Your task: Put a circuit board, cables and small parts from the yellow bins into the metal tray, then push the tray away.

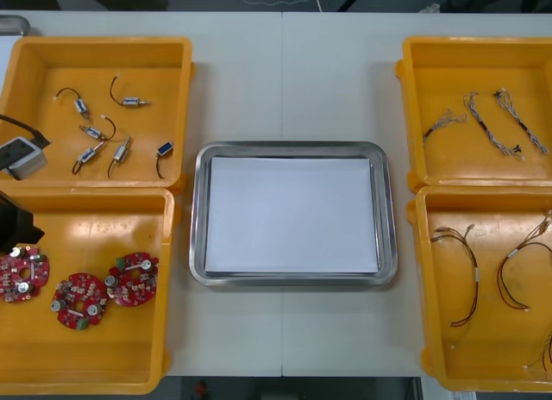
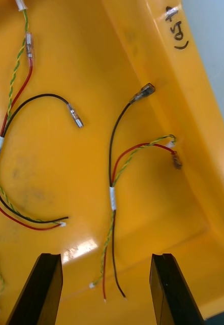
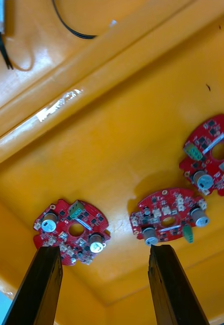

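Counts: 4 yellow bins [image 1: 52, 77], 2 metal trays [image 1: 293, 147], 3 round red circuit boards [image 1: 80, 300], 6 small metal parts [image 1: 131, 102], 3 pale twisted cables [image 1: 481, 122], 3 red-and-yellow cables [image 1: 461, 275] (third one cut off by the frame edge).

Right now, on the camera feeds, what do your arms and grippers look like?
The left gripper and the right gripper look alike: each has two plain matte black jaws, flat straight bars with blunt tips, no markings or cables on them. In the front view the left arm carries a pale grey boxy housing with a black cable.
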Available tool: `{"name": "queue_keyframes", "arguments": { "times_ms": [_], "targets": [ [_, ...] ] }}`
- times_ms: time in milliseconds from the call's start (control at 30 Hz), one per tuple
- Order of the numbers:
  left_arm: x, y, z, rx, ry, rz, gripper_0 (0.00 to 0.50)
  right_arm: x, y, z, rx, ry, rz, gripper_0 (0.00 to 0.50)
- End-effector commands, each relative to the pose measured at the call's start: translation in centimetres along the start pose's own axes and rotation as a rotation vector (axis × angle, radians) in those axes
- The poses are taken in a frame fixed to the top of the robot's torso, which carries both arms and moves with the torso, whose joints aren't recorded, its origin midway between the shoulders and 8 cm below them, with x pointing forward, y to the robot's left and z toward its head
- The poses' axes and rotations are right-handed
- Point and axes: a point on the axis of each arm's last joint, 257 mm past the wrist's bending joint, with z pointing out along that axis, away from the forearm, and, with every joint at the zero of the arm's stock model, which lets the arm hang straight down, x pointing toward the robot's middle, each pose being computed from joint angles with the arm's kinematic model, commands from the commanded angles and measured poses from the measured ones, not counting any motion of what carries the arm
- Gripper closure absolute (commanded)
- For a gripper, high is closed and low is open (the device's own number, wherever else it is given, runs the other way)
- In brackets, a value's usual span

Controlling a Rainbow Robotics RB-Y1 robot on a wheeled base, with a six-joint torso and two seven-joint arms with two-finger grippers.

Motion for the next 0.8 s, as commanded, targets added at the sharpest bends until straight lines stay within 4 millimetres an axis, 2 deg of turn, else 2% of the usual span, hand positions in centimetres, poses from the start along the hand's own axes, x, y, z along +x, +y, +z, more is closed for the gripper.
{"name": "queue_keyframes", "arguments": {
  "times_ms": [33, 433, 600, 800],
  "targets": [
    [2.8, -0.4, 0.4, 0.003, 0.045, 0.143, 0.0, 1.8, 0.8, 2.5, -0.03, 0.037, 0.056, 0.0],
    [6.1, 0.1, 1.8, 0.014, 0.093, 0.344, 0.0, 3.7, 0.7, 4.7, -0.042, 0.052, 0.055, 0.0],
    [6.9, 0.5, 3.3, 0.016, 0.095, 0.399, 0.0, 4.7, 0.3, 6.0, -0.052, 0.049, 0.059, 0.0],
    [7.3, 0.7, 5.1, 0.01, 0.072, 0.415, 0.0, 4.6, -0.1, 7.0, -0.06, 0.04, 0.073, 0.0]
  ]
}}
